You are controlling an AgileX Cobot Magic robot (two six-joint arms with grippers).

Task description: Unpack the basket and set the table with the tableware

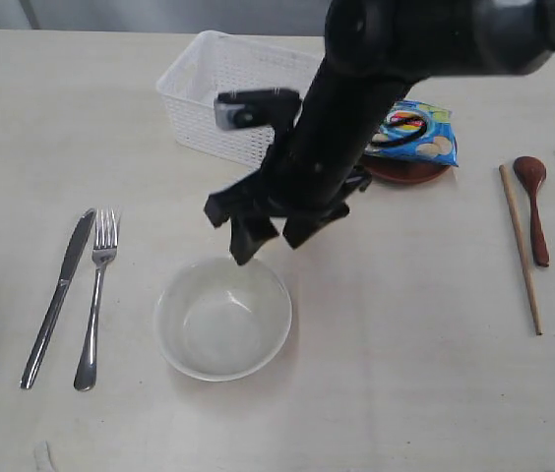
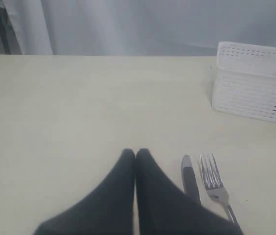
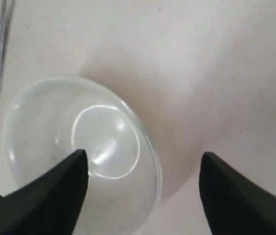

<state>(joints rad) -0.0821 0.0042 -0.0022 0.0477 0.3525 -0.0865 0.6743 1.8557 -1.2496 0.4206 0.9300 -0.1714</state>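
Hovering just above the bowl (image 1: 223, 320), the right gripper (image 1: 263, 246) is spread wide, grasping nothing.
The bowl sits on the surface (image 1: 405, 344) toward its near edge, with the knife (image 1: 58, 295) and fork (image 1: 95, 295) nearer the left edge and the basket (image 1: 214, 93) by the far edge. The left gripper (image 2: 135, 154) is clenched and empty.

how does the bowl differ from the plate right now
The bowl is pale grey-white; the plate is reddish-brown. The bowl is empty, while the plate is mostly covered by a blue chips bag. The bowl is deep with raised walls; what shows of the plate looks shallow. Both look round and rest on the table.
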